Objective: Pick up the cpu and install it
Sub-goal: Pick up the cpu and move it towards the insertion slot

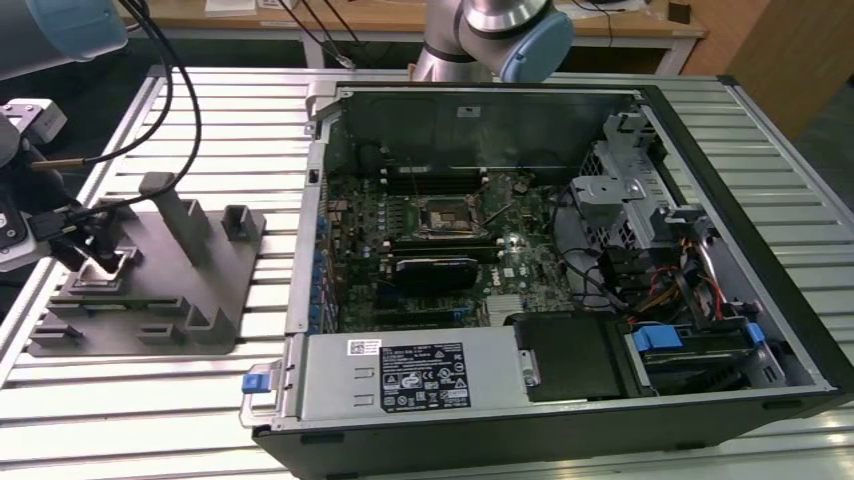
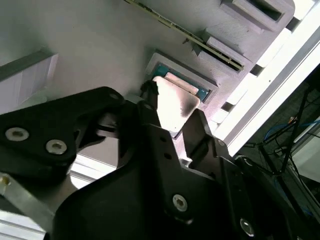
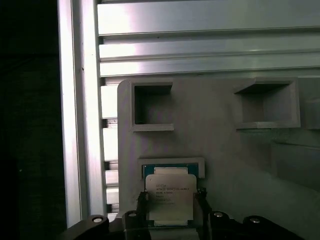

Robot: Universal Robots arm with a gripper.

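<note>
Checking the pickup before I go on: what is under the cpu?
In the first wrist view the cpu lies over a square pocket in the grey tray, with a teal rim showing at its edge. The pocket floor is covered by the cpu.

The setting is a robotics laboratory or workshop bench. A slatted aluminium worktable (image 1: 134, 400) carries an opened desktop computer case (image 1: 534, 120) and a grey parts fixture (image 1: 227, 290). A robot arm (image 1: 501, 30) rises beyond the case, cables (image 1: 180, 100) trail over the table, and a wooden desk (image 1: 400, 20) stands at the back.
</note>
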